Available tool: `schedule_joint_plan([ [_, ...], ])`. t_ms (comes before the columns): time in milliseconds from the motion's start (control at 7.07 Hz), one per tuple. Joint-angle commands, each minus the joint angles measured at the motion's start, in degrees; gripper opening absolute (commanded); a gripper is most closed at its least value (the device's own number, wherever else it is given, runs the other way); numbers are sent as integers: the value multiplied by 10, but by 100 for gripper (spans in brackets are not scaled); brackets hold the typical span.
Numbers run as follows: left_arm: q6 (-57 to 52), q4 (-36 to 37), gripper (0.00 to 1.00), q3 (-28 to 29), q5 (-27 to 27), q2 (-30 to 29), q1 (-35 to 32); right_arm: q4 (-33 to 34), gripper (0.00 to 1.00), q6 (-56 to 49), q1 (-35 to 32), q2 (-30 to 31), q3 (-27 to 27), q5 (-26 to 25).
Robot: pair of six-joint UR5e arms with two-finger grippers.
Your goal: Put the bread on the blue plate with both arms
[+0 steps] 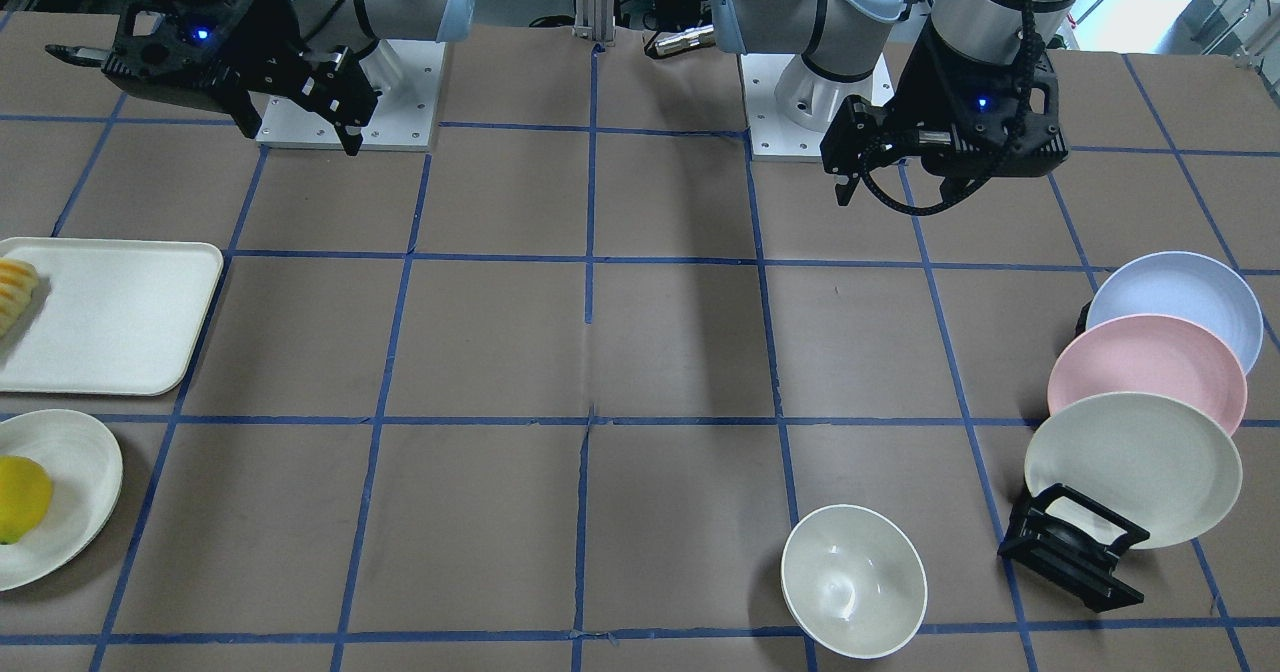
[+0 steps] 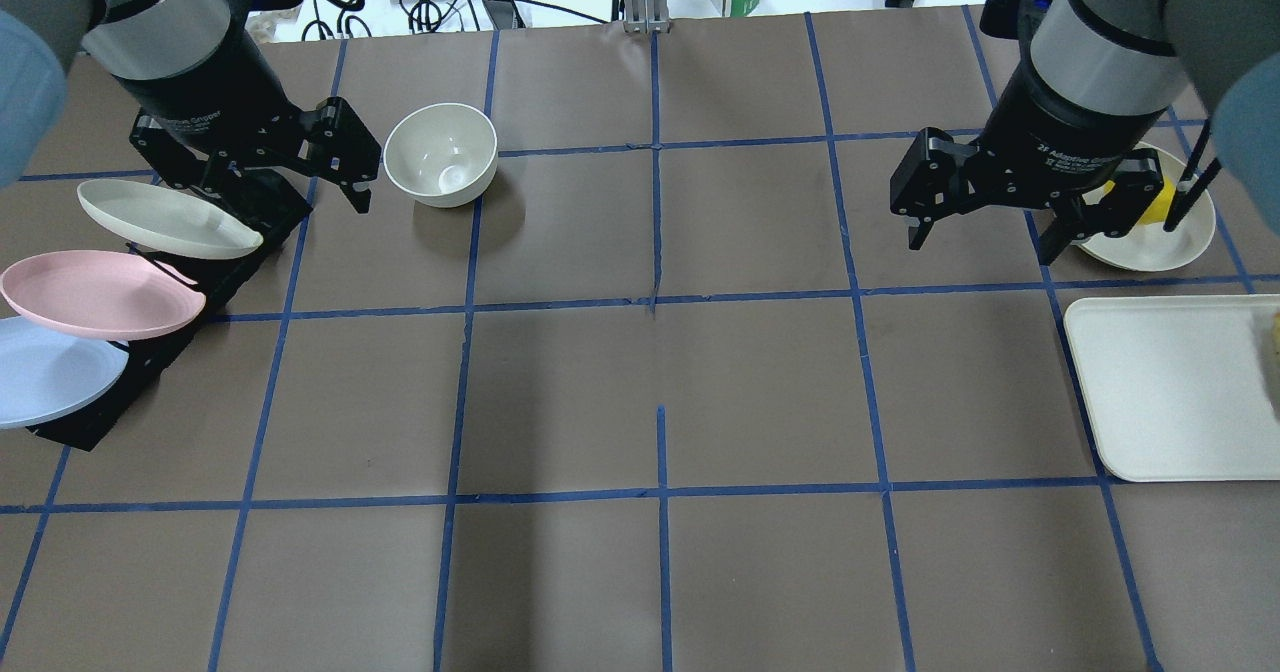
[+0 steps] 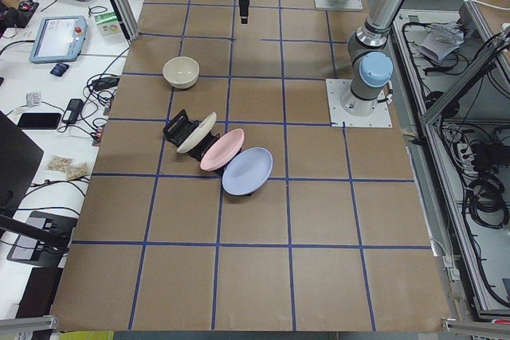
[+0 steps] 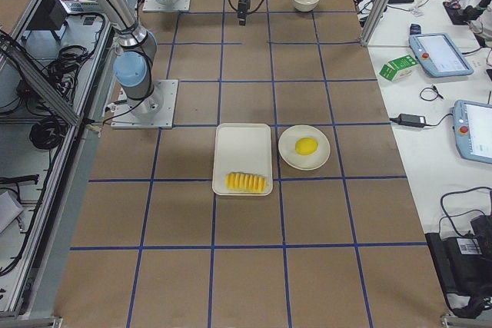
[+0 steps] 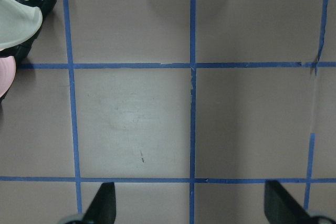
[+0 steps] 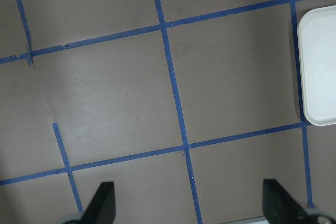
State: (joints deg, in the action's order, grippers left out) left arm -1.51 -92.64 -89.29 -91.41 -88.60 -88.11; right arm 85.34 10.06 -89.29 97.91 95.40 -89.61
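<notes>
The bread [image 1: 15, 292], a yellow-orange ridged loaf, lies at the outer end of a cream tray [image 1: 120, 322]; it also shows in the exterior right view [image 4: 246, 183]. The blue plate [image 1: 1190, 297] leans in a black rack behind a pink and a cream plate; it also shows in the overhead view [image 2: 50, 382]. My left gripper [image 2: 290, 187] hangs open and empty above the table, well away from the rack; its fingertips [image 5: 105, 205] stand wide apart. My right gripper [image 2: 982, 242] is open and empty, above the table beside the tray, well away from the bread.
A pink plate [image 1: 1150, 367] and a cream plate [image 1: 1135, 467] stand in the same rack [image 1: 1075, 547]. A cream bowl [image 1: 853, 580] sits near the rack. A yellow lemon [image 1: 20, 497] lies on a white plate [image 1: 80, 492] next to the tray.
</notes>
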Motion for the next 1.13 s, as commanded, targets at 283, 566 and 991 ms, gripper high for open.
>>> schedule_joint_plan([
  [283,0,4,100,-1,0,3,-1,-3,100,-1,0,-1,1,-7],
  [566,4,5,100,-2,-1,0,1,-1,100,-1,0,-1,1,-6],
  [991,6,1,100,1,-98,24,42,0,100,-1,2,-1,1,-8],
])
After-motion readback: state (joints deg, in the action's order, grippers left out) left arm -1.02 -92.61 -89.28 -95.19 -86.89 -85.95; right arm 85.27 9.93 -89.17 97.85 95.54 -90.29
